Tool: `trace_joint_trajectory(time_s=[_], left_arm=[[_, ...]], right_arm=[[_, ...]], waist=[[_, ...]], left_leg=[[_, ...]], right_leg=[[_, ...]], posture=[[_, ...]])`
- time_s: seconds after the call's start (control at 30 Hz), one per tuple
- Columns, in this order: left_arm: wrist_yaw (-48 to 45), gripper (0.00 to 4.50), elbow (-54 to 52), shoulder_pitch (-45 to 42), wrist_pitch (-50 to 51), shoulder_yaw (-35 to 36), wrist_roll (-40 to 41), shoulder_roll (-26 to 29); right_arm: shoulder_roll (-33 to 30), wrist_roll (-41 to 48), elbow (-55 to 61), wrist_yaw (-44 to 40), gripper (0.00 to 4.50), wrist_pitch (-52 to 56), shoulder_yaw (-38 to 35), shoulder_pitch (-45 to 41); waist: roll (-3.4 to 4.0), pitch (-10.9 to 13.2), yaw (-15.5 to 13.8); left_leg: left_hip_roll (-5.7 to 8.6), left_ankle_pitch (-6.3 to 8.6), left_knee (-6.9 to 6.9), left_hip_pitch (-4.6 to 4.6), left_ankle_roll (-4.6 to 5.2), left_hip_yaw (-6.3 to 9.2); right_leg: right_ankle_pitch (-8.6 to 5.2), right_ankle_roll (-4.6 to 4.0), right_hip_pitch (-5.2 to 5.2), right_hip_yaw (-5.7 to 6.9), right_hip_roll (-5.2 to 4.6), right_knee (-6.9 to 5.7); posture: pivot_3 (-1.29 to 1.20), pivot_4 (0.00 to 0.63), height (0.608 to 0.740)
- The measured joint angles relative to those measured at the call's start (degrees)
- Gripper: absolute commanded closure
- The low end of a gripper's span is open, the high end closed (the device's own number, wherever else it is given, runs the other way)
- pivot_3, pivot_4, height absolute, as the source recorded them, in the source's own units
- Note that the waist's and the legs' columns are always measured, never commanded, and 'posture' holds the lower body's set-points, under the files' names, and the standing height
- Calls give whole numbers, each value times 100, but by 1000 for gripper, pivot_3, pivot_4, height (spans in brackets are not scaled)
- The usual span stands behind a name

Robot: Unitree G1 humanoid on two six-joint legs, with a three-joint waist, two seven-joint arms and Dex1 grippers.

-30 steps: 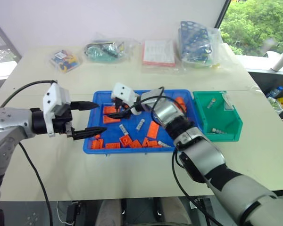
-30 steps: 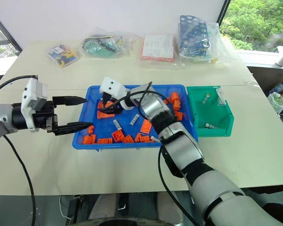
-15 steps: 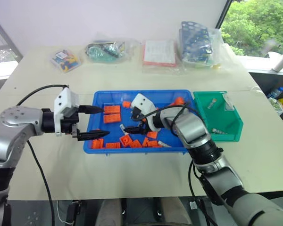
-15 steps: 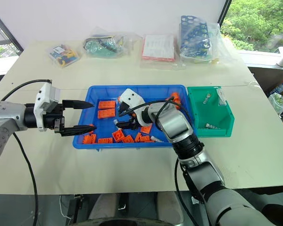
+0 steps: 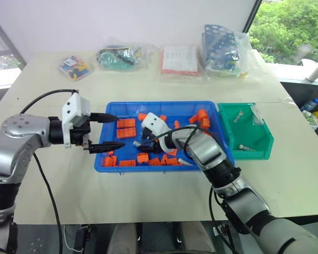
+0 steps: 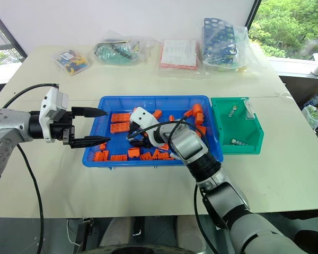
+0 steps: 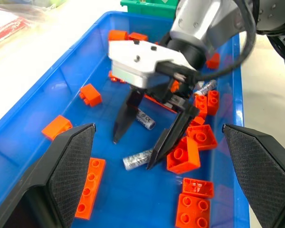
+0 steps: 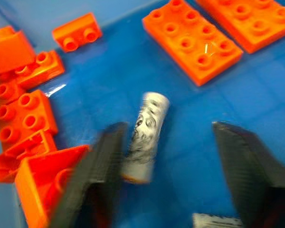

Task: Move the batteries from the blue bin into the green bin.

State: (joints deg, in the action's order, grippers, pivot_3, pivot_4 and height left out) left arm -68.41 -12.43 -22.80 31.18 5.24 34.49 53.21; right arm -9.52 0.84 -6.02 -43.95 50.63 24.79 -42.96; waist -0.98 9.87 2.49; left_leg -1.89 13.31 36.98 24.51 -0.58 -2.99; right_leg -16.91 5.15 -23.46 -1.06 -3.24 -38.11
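Right claw [image 7: 142, 142] straddles a battery [image 8: 145, 130], fingers apart.

blue bin [image 5: 214, 156]: bright blue | green bin [image 5: 265, 141]: green | blocks [image 5: 126, 123]: orange | batteries [image 7: 137, 159]: silver-grey

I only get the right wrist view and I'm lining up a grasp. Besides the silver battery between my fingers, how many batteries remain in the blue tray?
Observer: Three in all. In the left wrist view the right gripper straddles one small silver cylindrical battery, a second battery lies at its fingertip, and a third battery sits among orange plastic blocks.
Operator: Anything in the green bin?
Observer: The small green plastic bin, right of the large blue plastic tray, holds a rear battery and a front battery.
Operator: Where's the left gripper?
Observer: The left gripper is open and empty at the tray's left end.
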Motion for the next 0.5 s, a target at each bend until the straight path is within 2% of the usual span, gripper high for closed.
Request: trace_joint_trajectory(time_s=[0.1, 0.27, 0.4, 0.5], left_arm=[[24, 0, 0, 3, 7, 11, 3, -15], [42, 0, -1, 33, 2, 13, 3, -48], [74, 0, -14, 39, 0, 10, 12, -175], [80, 0, -24, 54, -28, -6, 7, -272]], right_arm=[[-64, 15, 15, -29, 4407, -51, 22, 4], [-23, 235, 12, -43, 4407, 101, -108, -59], [-230, 694, 285, -111, 4407, 630, -690, -323], [-1167, 1085, 891, -135, 4407, 1220, -1701, -607]], waist=[[0, 0, -4], [0, 0, -3], [-1, 2, -26], [-1, 3, -146]], left_leg=[[0, 0, 1, 0, 0, 0], [-1, 0, 1, 0, 0, 0], [-2, 0, 4, 4, 0, 2], [3, 4, 7, 5, 7, 0]], right_leg=[[0, 0, 1, 0, 0, 0], [0, 0, 0, 0, 0, 0], [0, 0, 1, 0, -2, 0], [0, 0, 4, 3, -10, 7]], posture=[[0, 150, 739], [0, 150, 739], [0, 150, 739], [0, 150, 739]])
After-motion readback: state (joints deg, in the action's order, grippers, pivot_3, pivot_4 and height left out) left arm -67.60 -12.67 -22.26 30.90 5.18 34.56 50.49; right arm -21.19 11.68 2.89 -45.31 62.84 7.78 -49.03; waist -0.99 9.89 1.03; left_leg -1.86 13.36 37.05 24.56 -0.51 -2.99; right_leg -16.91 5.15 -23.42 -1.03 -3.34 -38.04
